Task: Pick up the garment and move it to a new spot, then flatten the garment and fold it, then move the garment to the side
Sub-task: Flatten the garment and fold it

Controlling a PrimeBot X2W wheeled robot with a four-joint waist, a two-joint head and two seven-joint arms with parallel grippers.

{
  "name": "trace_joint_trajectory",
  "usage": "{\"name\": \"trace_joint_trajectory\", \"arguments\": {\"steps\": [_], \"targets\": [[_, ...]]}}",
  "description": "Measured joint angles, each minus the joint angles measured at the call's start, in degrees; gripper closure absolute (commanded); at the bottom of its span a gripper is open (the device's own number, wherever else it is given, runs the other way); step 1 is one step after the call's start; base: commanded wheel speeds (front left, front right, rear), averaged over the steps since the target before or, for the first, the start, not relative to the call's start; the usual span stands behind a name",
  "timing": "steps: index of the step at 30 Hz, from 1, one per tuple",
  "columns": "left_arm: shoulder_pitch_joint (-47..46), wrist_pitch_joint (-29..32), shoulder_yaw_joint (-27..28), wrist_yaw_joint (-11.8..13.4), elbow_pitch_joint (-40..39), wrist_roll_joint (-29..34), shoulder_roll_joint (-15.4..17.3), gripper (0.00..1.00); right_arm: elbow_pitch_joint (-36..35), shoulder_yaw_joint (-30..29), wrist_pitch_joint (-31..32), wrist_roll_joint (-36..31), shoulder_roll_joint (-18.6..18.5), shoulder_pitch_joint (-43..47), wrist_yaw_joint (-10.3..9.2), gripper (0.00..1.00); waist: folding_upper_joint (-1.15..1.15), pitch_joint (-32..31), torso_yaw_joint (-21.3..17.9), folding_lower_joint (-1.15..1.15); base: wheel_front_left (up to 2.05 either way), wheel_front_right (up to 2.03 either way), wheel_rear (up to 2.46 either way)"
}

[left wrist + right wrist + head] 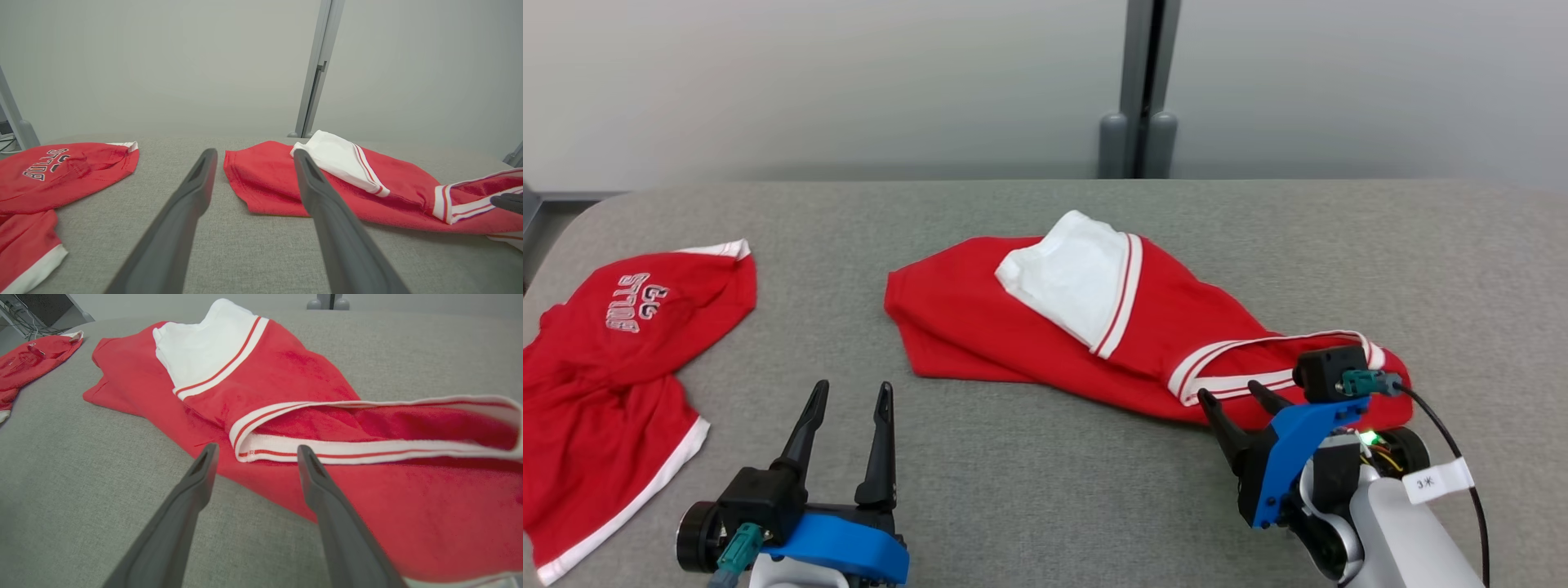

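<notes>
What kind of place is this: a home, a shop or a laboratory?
Probably a laboratory or test room, not a home. The red garment lies on a grey cloth-covered table, a second red garment lies apart to its left, and bare pale panels meet at a metal post behind.

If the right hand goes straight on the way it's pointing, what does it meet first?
Most likely the red garment, near its white striped band. The right hand is open and close to it, though depth is unclear.
</notes>
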Motion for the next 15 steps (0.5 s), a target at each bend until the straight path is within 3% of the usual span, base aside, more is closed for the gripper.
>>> {"name": "trace_joint_trajectory", "arguments": {"steps": [4, 13, 14, 15], "targets": [[-1.0, 0.0, -0.6, -0.2, 0.2, 0.1, -0.1, 0.0, 6.0, 1.0, 1.4, 5.1, 0.0, -3.7, 0.0, 0.0, 0.0, 1.1, 2.0, 0.0, 0.0, 0.0, 0.0], [-2.2, 0.0, -1.6, -0.7, 0.9, 0.5, -0.7, 0.0, 18.8, 0.8, -1.5, 6.4, 0.0, -11.9, 0.0, 0.01, 0.0, 3.2, 5.7, 0.0, 0.0, 0.0, 0.0], [-2.3, 0.0, -1.7, -0.7, 1.1, 0.5, -0.8, 0.0, 19.3, 1.3, -2.5, 6.6, 0.0, -12.7, 0.0, 0.21, 0.01, 3.4, 6.1, 0.0, 0.0, 0.0, 0.0], [-2.3, 0.0, -1.6, -0.8, 1.2, 0.5, -0.8, 0.0, 19.7, 1.9, -3.4, 6.8, 0.0, -13.5, 0.0, 0.64, 0.01, 3.6, 6.4, 0.0, 0.0, 0.0, 0.0]]}}
